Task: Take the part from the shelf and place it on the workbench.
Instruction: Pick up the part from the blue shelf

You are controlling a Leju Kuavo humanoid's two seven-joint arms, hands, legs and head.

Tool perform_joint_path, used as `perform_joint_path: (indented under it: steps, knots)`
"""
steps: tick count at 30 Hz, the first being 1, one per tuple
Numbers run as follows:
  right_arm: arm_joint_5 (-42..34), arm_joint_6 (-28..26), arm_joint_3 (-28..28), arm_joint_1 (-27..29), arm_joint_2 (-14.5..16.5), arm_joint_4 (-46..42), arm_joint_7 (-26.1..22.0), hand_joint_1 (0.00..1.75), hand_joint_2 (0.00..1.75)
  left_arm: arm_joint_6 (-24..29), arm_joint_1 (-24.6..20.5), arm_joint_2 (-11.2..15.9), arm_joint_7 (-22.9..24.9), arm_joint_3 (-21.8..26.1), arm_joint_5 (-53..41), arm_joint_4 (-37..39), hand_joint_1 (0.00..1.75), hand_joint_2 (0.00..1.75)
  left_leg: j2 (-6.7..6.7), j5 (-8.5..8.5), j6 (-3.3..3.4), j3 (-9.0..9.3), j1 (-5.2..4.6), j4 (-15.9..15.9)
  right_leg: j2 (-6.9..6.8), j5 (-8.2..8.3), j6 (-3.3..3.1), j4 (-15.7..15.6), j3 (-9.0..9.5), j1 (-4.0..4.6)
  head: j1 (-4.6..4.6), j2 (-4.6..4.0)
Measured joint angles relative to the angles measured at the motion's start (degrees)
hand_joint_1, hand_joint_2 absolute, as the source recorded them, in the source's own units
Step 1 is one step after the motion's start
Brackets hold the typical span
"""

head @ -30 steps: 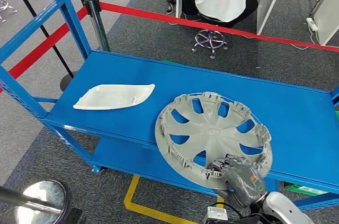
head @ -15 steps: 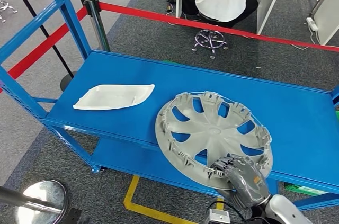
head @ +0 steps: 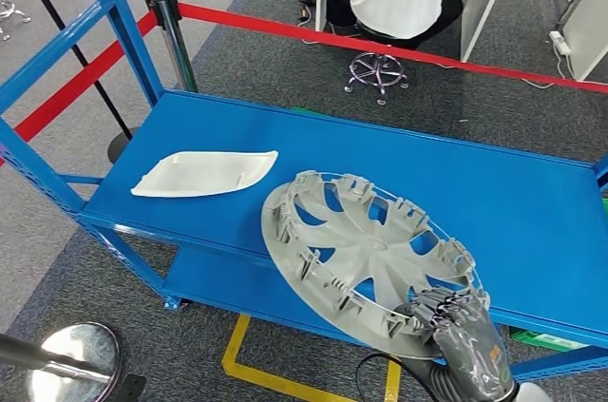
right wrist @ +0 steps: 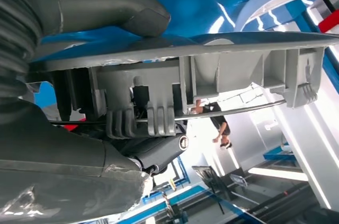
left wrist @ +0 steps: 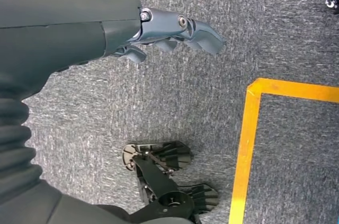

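I have the right hand [head: 469, 340] clamped on the near-right rim of the wheel cover [head: 366, 255], down at the near edge of the blue shelf [head: 502, 202]. In the right wrist view the thumb [right wrist: 116, 7] lies across one face of the rim and the darker fingers [right wrist: 160, 152] curl around the other, so the part is pinched through its edge, not cupped.

The cover sits tilted, not flat. Its near-right edge is at my hand and the disc stretches away to the far left, over the shelf's front lip. I judge almost all its weight hangs out left of the grip, so it will want to swing as I draw it clear. The white curved panel [head: 204, 174] lies well apart on the shelf's left side.

The right arm comes in low from the near right, wrist bent up under the rim. The left hand [left wrist: 176, 28] hangs at my side over the grey carpet, fingers loosely apart and holding nothing. A person sits beyond the red barrier tape [head: 402, 46].
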Motion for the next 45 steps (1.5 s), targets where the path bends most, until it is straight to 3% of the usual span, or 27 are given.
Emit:
perform_joint_path:
  steps: [6, 10, 12, 14, 15, 16, 17, 19, 21, 25, 27, 29, 30, 31, 33, 35, 37, 40, 41, 42, 44, 45]
  knots:
    - [-3.9, -6.2, -0.7, 2.4, 1.2, -1.8, -4.2, 1.75, 1.75, 0.4, 0.0, -0.2, -0.1, 0.2, 0.1, 0.0, 0.00, 1.75, -0.01, -0.01, 0.03, -0.03, -0.01, 0.0, -0.01, 0.02, 0.02, 0.0, -0.04, -0.03, -0.01, 0.00]
    - [-10.9, -8.8, -1.5, 4.3, 3.1, -3.2, -8.9, 1.75, 1.75, 1.8, 0.0, -0.3, -0.1, 0.2, -1.3, 0.0, 0.00, 1.75, 0.09, 1.26, 0.98, 0.33, 0.18, -1.0, -0.03, 0.16, 1.08, -0.3, -0.16, -0.20, -0.01, 0.00]
    - [-14.2, -8.9, -1.8, 5.2, 4.1, -3.6, -11.2, 1.75, 1.75, 2.1, -0.1, -0.4, -0.1, 0.2, -1.8, 0.0, 0.00, 1.75, 0.24, 1.99, 1.24, 0.53, 0.57, -2.0, -0.10, -2.57, 1.55, 3.0, -1.63, -0.36, 0.11, 0.00]
    - [-17.1, -8.7, -2.2, 6.1, 5.3, -3.7, -13.8, 1.75, 1.75, 2.4, 0.0, -0.4, 0.0, 0.2, -2.5, 0.0, 0.00, 1.75, 0.35, 2.10, 1.28, 0.44, 0.67, -2.1, -0.17, -6.36, 2.12, 10.2, -4.27, -0.94, 0.17, 0.00]
    - [-18.2, -8.3, -2.6, 6.6, 6.0, -3.7, -15.1, 1.75, 1.75, 2.5, 0.0, -0.4, 0.0, 0.2, -2.9, 0.0, 0.00, 1.75, 0.38, 2.10, 1.22, 0.42, 0.73, -2.0, -0.20, -7.36, 2.44, 13.1, -5.25, -1.30, 0.16, 0.00]
    - [-19.0, -7.9, -2.9, 7.1, 6.6, -3.7, -16.0, 1.75, 1.75, 2.5, 0.0, -0.4, 0.0, 0.1, -3.4, 0.0, 0.00, 1.75, 0.40, 2.07, 1.08, 0.41, 0.84, -2.0, -0.24, -7.31, 2.78, 14.2, -5.44, -1.65, 0.14, 0.00]
    - [-19.5, -7.6, -3.2, 7.4, 7.2, -3.7, -16.6, 1.75, 1.75, 2.6, 0.0, -0.3, 0.0, 0.1, -3.8, 0.0, 0.00, 1.75, 0.38, 1.99, 0.84, 0.40, 1.03, -1.8, -0.28, -6.21, 3.17, 13.2, -4.57, -2.00, 0.15, 0.00]
    - [-19.8, -7.2, -3.8, 8.1, 8.1, -3.7, -17.1, 1.75, 1.75, 2.7, 0.0, -0.4, 0.0, 0.0, -4.6, 0.0, 0.00, 1.75, 0.28, 1.52, -0.03, 0.32, 1.51, -1.2, -0.32, -3.38, 4.14, 6.5, -0.60, -2.63, 0.20, 0.00]
    - [-20.4, -7.1, -4.3, 8.8, 8.8, -3.7, -17.4, 1.75, 1.75, 3.0, 0.0, -0.4, 0.1, -0.2, -5.2, 0.0, 0.00, 1.75, 0.11, 1.01, -1.01, -0.11, 1.55, -0.3, -0.12, -2.52, 4.25, 1.7, 2.30, -2.85, 0.54, 0.00]
    - [-21.0, -7.1, -4.9, 10.1, 10.1, -3.8, -17.9, 1.75, 1.75, 3.3, 0.1, -0.8, 0.2, -0.6, -6.8, 0.0, 0.00, 1.75, 0.06, 0.48, -2.14, -1.09, 1.36, 0.9, 0.07, -2.93, 2.15, 1.4, 1.76, -2.83, 0.31, 0.00]
    - [-21.1, -7.1, -5.3, 10.5, 10.6, -3.9, -18.0, 1.75, 1.75, 3.6, 0.1, -1.0, 0.0, -1.1, -7.5, 0.0, 0.00, 1.75, 0.27, -2.33, -2.69, -2.61, 1.45, 3.9, 0.01, -2.45, 1.17, 1.3, 1.11, -2.86, 0.25, 0.00]
    - [-21.1, -7.1, -5.5, 10.8, 11.1, -3.9, -18.0, 1.75, 1.75, 3.9, 0.1, -1.2, -0.4, -1.6, -7.8, 0.0, 0.00, 1.75, 0.38, -6.54, -2.95, -5.44, 1.46, 10.4, -0.04, -1.93, 0.49, 1.3, 0.28, -2.74, 0.14, 0.00]
    - [-21.2, -7.1, -5.6, 10.9, 11.3, -3.9, -18.1, 1.75, 1.75, 4.0, 0.1, -1.3, -0.6, -1.8, -7.9, 0.0, 0.00, 1.75, 0.38, -7.91, -2.96, -6.66, 1.47, 13.5, -0.04, -1.63, 0.30, 1.3, -0.17, -2.65, 0.11, 0.00]
    - [-21.3, -7.1, -5.7, 11.0, 11.4, -3.9, -18.1, 1.75, 1.75, 4.1, 0.1, -1.4, -0.8, -2.0, -8.1, 0.1, 0.00, 1.75, 0.38, -8.17, -2.88, -7.19, 1.47, 15.1, 0.00, -1.30, 0.23, 1.3, -0.59, -2.56, 0.11, 0.00]
    - [-21.7, -7.1, -5.9, 11.2, 11.7, -3.9, -18.3, 1.75, 1.75, 4.2, 0.1, -1.6, -1.3, -2.5, -8.7, 0.1, 0.00, 1.75, 0.35, -5.57, -2.52, -5.56, 1.46, 13.0, 0.25, -0.59, 0.36, 1.3, -1.32, -2.42, 0.11, 0.00]
    - [-22.2, -7.0, -6.1, 11.3, 11.9, -3.9, -18.6, 1.75, 1.75, 4.3, -0.1, -1.8, -1.5, -3.1, -9.4, 0.1, 0.00, 1.75, -0.27, -2.21, -2.10, -1.43, 1.43, 6.2, 0.64, 0.13, 0.78, 1.3, -1.93, -2.30, 0.11, 0.00]
    - [-22.7, -6.8, -6.5, 11.3, 12.2, -3.9, -19.0, 1.75, 1.75, 4.5, -0.2, -2.1, -1.5, -3.4, -9.7, 0.1, 0.00, 1.75, -1.01, -1.08, -1.90, 1.05, 1.33, 1.2, 0.98, 1.18, 1.38, 1.2, -2.46, -2.21, 0.16, 0.00]
    - [-23.0, -6.5, -7.0, 11.4, 12.5, -3.9, -19.3, 1.75, 1.75, 4.6, -0.1, -2.4, -1.0, -3.5, -9.7, 0.1, 0.00, 1.75, -0.56, 0.08, -1.29, 0.33, 1.14, -0.1, 1.39, 2.80, 2.40, 0.2, -3.07, -2.39, 0.20, 0.00]
    - [-23.1, -6.4, -7.1, 11.5, 12.6, -3.8, -19.4, 1.75, 1.75, 4.6, 0.0, -2.5, -0.9, -3.5, -9.7, 0.1, 0.00, 1.75, -0.19, 0.69, -0.82, -0.13, 1.17, -0.2, 1.18, 1.98, 2.68, 0.6, -3.43, -2.43, 0.29, 0.00]
    - [-23.1, -6.4, -7.2, 11.5, 12.7, -3.8, -19.4, 1.75, 1.75, 4.6, 0.1, -2.5, -0.8, -3.5, -9.7, 0.1, 0.00, 1.75, 0.20, 1.31, -0.38, -0.66, 1.25, -0.3, 0.82, -0.04, 2.91, 2.2, -3.99, -2.44, 0.36, 0.00]
    - [-23.2, -6.3, -7.2, 11.6, 12.8, -3.8, -19.4, 1.75, 1.75, 4.7, 0.1, -2.5, -0.8, -3.5, -9.7, 0.2, 0.00, 1.75, 0.94, 2.37, 0.20, -1.87, 1.14, -0.3, 0.00, -5.91, 3.19, 8.7, -5.50, -2.42, 0.60, 0.00]
    - [-23.2, -6.3, -7.3, 11.5, 12.8, -3.8, -19.4, 1.75, 1.75, 4.7, 0.1, -2.5, -0.8, -3.6, -9.7, 0.2, 0.00, 1.75, 1.30, 2.91, 0.28, -2.53, 1.02, -0.3, -0.14, -8.07, 3.29, 12.5, -6.06, -2.41, 0.63, 0.00]
